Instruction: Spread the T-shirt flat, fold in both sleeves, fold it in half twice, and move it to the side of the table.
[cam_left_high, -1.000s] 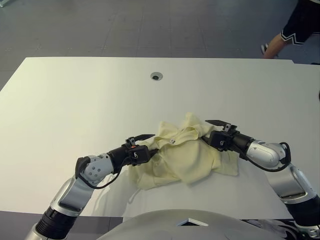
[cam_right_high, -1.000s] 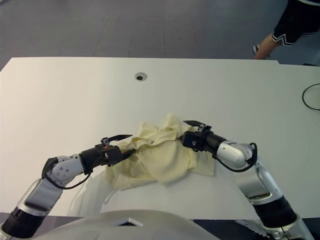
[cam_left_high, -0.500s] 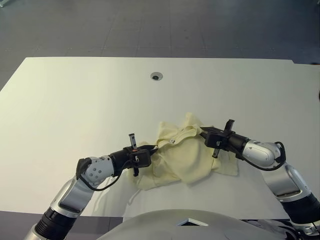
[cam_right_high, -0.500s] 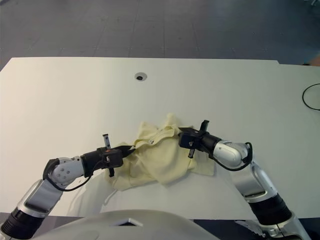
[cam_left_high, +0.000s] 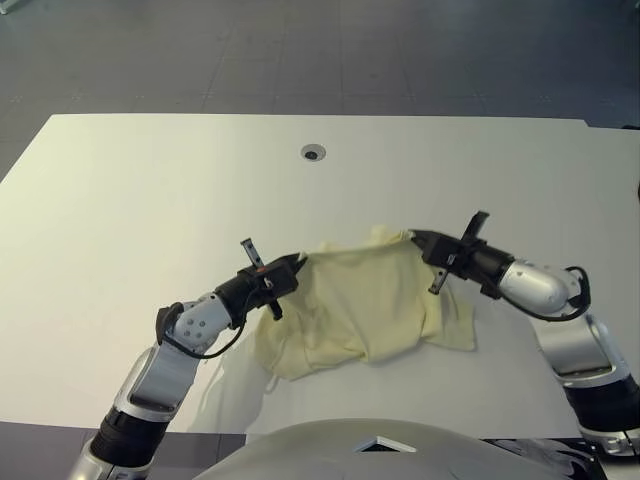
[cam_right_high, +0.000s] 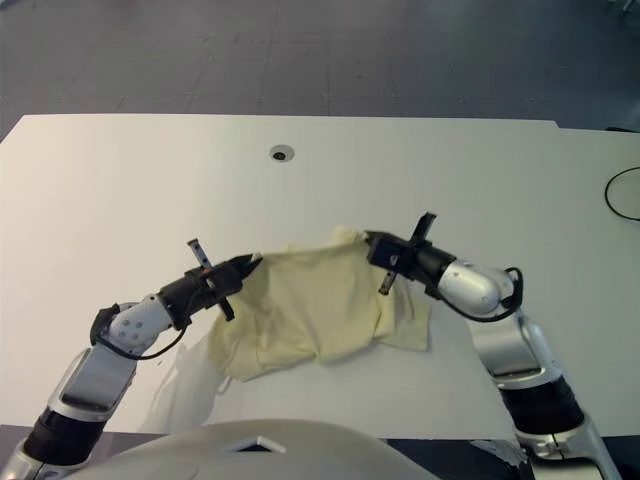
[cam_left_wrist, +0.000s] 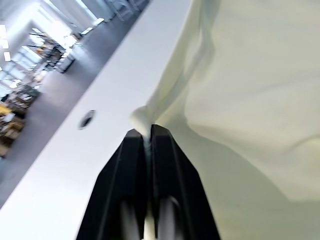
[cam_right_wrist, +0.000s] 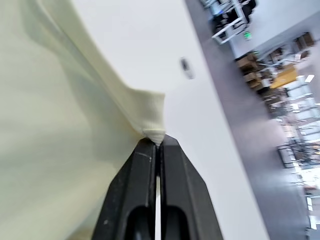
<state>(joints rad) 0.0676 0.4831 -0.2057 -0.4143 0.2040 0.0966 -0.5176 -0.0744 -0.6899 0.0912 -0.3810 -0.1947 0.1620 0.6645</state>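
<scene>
My left claw (cam_left_high: 298, 264) and right claw (cam_left_high: 418, 240) each pinch one end of the T-shirt's (cam_left_high: 365, 305) top edge, so it stretches crosswise between them, its rumpled body trailing toward me on the surface (cam_left_high: 150, 190).

I see the T-shirt (cam_left_high: 365, 305) on the surface (cam_left_high: 150, 190), near and central. My left gripper (cam_left_high: 298, 265) pinches its far left corner and my right gripper (cam_left_high: 415, 238) its far right. A hole (cam_left_high: 313, 153) lies beyond.
</scene>
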